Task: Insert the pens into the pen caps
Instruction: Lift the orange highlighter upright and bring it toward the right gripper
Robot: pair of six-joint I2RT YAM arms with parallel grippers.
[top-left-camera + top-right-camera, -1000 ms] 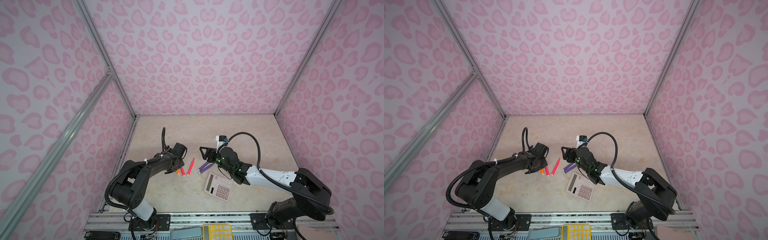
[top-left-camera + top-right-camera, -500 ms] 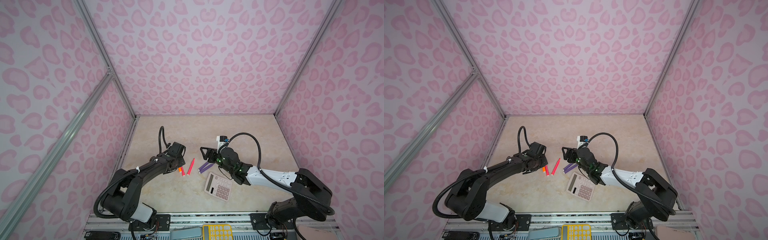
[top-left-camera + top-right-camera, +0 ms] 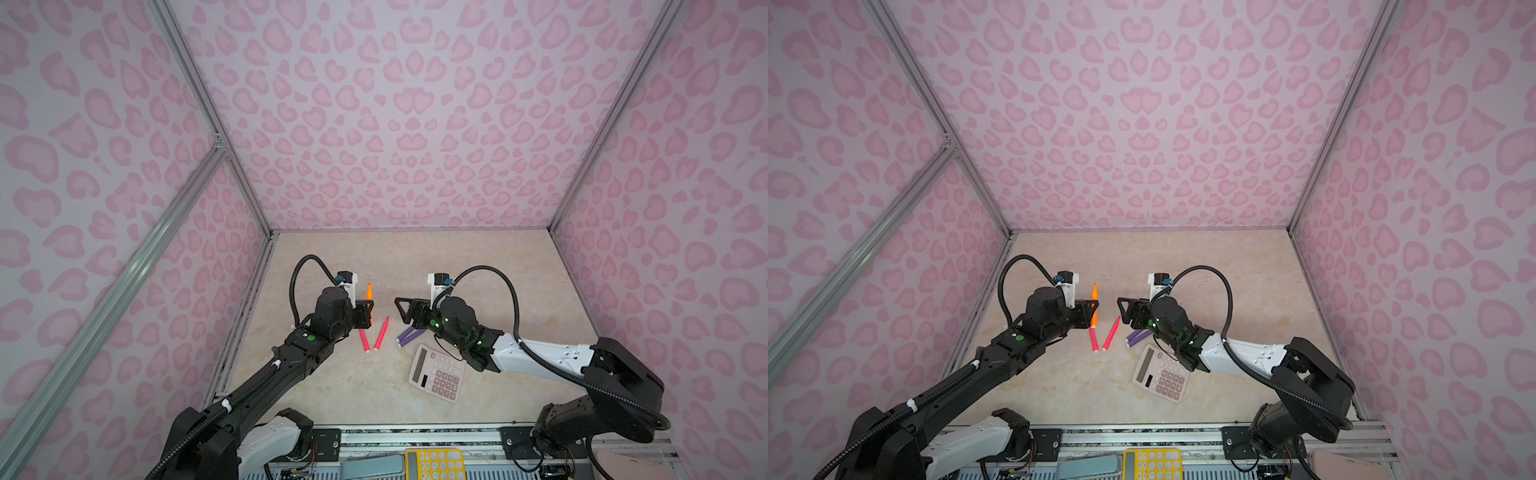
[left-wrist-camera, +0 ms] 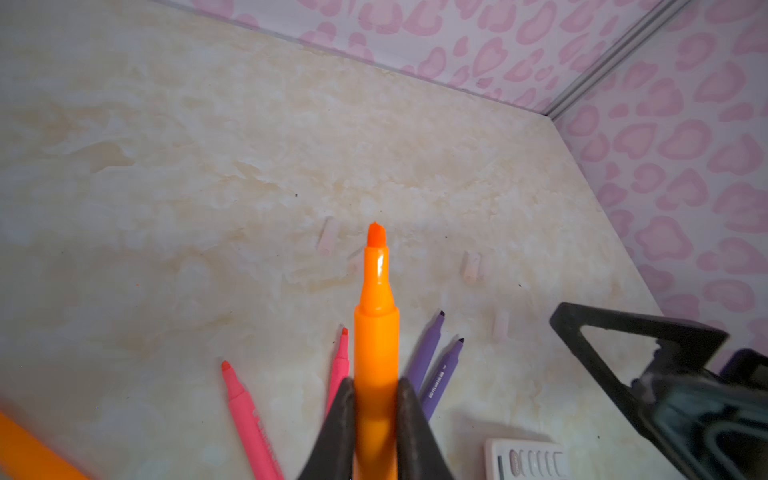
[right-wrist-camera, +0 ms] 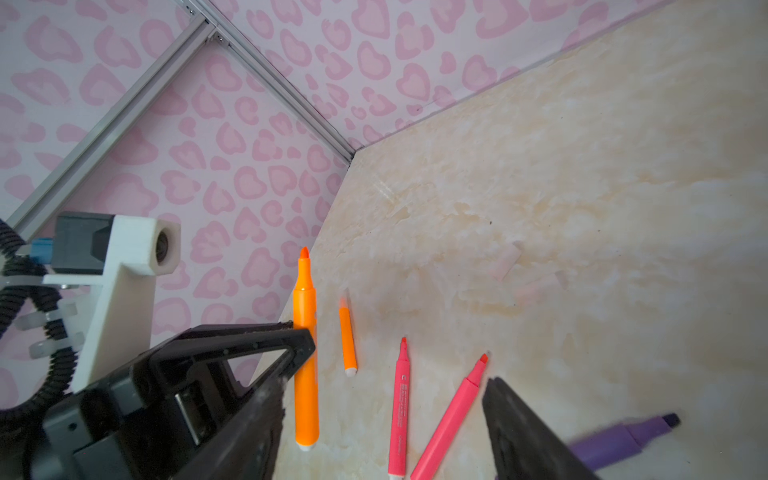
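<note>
Clamping an orange pen (image 4: 376, 332) mid-barrel, the left end effector (image 4: 376, 388) holds it raised off the bench (image 3: 457, 266), tip pointing away from the arm. The right end effector (image 5: 399, 361) hangs spread wide and empty near two pink-red pens (image 3: 364, 340) and the two purple pens (image 3: 406, 336) beside a calculator (image 3: 438, 372). Faint clear pen caps (image 4: 328, 237) lie scattered farther back on the bench.
</note>
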